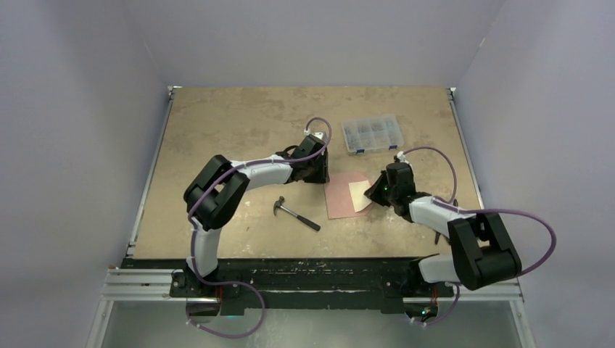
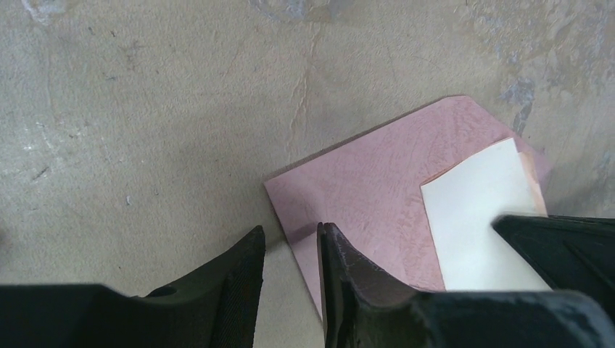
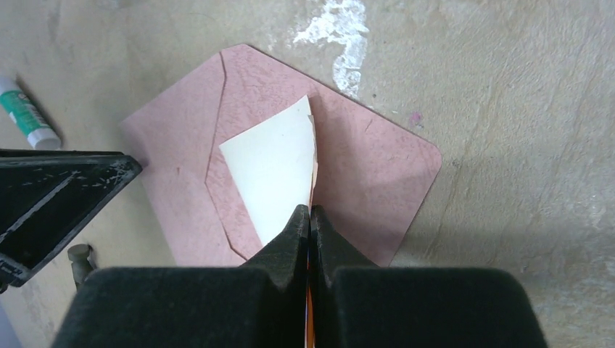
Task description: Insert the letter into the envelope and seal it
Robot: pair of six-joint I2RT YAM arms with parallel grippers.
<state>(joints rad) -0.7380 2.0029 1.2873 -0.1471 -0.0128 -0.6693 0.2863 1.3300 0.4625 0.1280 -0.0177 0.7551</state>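
Note:
The pink envelope [image 1: 337, 199] lies flat mid-table, and its diagonal flap lines [image 3: 217, 138] show in the right wrist view. A cream-white letter [image 3: 272, 159] with an orange-tinged edge rests slanted on the envelope [image 3: 377, 159]. My right gripper [image 3: 310, 210] is shut on the letter's near end. My left gripper [image 2: 290, 235] is low at the envelope's corner [image 2: 362, 181], jaws apart. One finger is over the table and the other over the pink paper, with the envelope's edge running between them. From above, the left gripper [image 1: 317, 174] is at the envelope's upper left and the right gripper [image 1: 376, 192] at its right, on the letter [image 1: 359, 194].
A hammer [image 1: 296, 214] lies left of the envelope, toward the near edge. A clear compartment box [image 1: 372, 134] of small parts sits behind the envelope. A green-and-white glue stick [image 3: 25, 112] lies on the table beyond the left gripper [image 3: 51, 188].

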